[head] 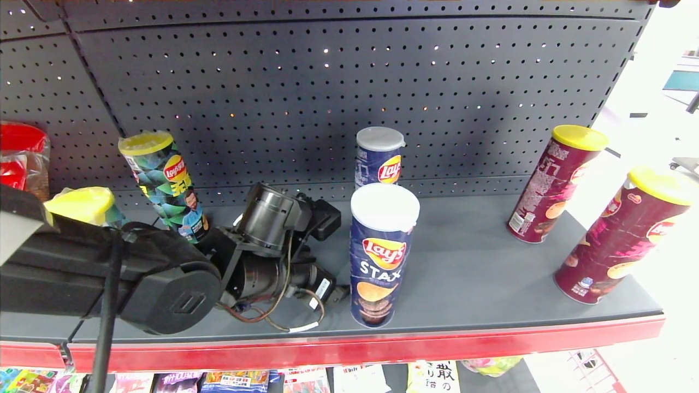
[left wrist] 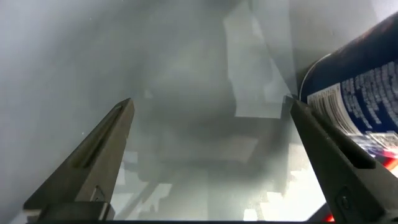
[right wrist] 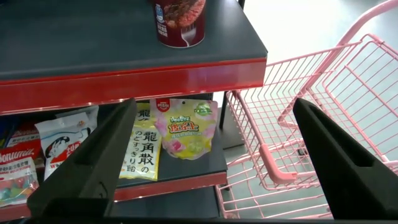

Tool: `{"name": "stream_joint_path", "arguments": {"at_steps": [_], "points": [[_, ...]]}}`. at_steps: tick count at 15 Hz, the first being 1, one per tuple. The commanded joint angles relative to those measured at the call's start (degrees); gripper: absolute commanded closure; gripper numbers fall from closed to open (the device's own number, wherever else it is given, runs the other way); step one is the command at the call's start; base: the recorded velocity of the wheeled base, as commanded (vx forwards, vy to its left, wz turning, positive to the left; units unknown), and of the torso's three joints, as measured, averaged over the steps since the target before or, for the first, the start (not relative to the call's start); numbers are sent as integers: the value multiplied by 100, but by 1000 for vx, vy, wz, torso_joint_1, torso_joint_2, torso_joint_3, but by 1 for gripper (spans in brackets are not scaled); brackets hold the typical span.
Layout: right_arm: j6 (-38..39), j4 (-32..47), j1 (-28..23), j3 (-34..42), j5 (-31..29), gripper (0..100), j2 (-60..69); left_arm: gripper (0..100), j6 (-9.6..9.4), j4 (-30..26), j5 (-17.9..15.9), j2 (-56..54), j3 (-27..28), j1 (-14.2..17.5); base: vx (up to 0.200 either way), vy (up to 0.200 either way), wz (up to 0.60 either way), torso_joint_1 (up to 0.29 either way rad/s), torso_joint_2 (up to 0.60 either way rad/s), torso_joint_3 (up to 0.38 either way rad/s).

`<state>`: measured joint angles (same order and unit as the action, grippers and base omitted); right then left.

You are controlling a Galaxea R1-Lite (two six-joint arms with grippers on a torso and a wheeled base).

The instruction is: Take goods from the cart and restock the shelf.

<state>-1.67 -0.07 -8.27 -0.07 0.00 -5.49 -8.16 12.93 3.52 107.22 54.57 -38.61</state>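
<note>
- left pincer (left wrist: 211, 102) lies low on the shelf (head: 469, 273), towards its front edge, fingers apart, holding nothing;
- blue can (head: 382, 256) stands upright at the shelf's front edge, just beside one finger; a sideways nudge while pulling out could tip it off;
- right pincer (right wrist: 214, 106) hangs near the cart (right wrist: 280, 167), spread apart, empty.

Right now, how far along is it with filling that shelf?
Done: chip cans stand on the shelf, the front blue can beside the open left gripper. In hand: nothing; the right gripper is open too. Left: the pink cart looks empty where visible, so perhaps little.
</note>
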Motion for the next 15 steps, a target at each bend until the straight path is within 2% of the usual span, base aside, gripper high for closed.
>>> {"name": "stream_joint_path", "arguments": {"at_steps": [1,8,15], "points": [[-9,-1,0,-1,0,0,-14,0,-2,-1,8,36,54,-15,0,0,0,0,0,0],[-9,-1,0,7,0,0,-14,0,-2,7,8,89,72,-24,0,0,0,0,0,0],[-9,-1,0,7,0,0,-14,0,86,7,8,168,186,-129,0,0,0,0,0,0]]}}
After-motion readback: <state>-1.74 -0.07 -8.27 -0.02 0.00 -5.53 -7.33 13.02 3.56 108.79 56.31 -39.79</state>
